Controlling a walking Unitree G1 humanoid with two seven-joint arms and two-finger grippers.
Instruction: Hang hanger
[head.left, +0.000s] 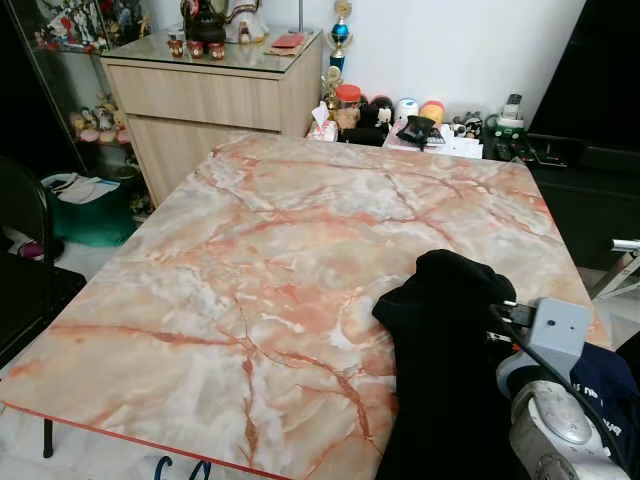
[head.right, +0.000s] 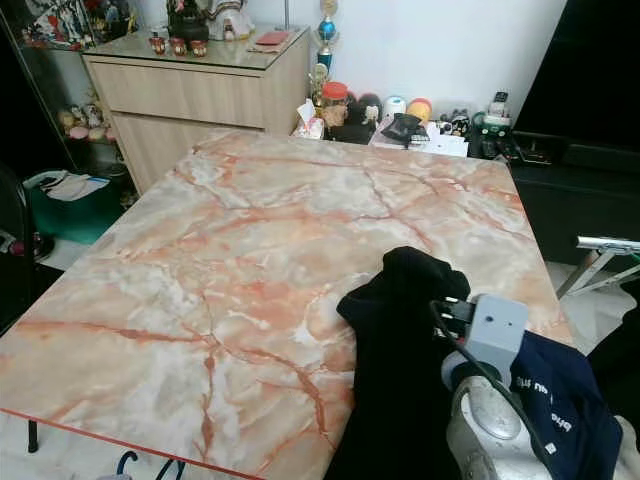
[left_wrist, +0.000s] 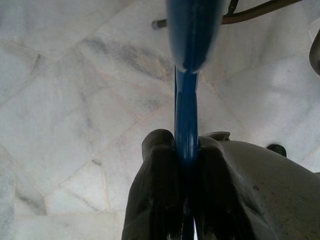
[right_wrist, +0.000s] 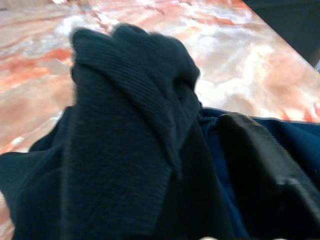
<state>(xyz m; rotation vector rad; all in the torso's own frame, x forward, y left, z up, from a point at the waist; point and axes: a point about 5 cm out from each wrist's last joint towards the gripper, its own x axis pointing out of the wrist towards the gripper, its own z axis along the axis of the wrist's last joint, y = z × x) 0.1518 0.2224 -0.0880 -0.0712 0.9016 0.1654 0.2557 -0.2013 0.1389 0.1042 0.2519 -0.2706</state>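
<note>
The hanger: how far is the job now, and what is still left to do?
Done: the left tool is shut on the blue hanger, held low over the floor. In hand: the right tool, wrapped in cloth, lifts the dark garment at the table edge. Left: the hanger is not yet inside the garment, and nothing is hung.

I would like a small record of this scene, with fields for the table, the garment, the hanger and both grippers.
table: marble-pattern table, pink and orange veins
garment: dark garment bunched at the table's near right edge, partly hanging over it
hanger: blue hanger, held below table level over pale floor tiles
left gripper: left gripper shut on the hanger's bar
right gripper: right gripper buried in the garment's folds; finger state unclear
</note>
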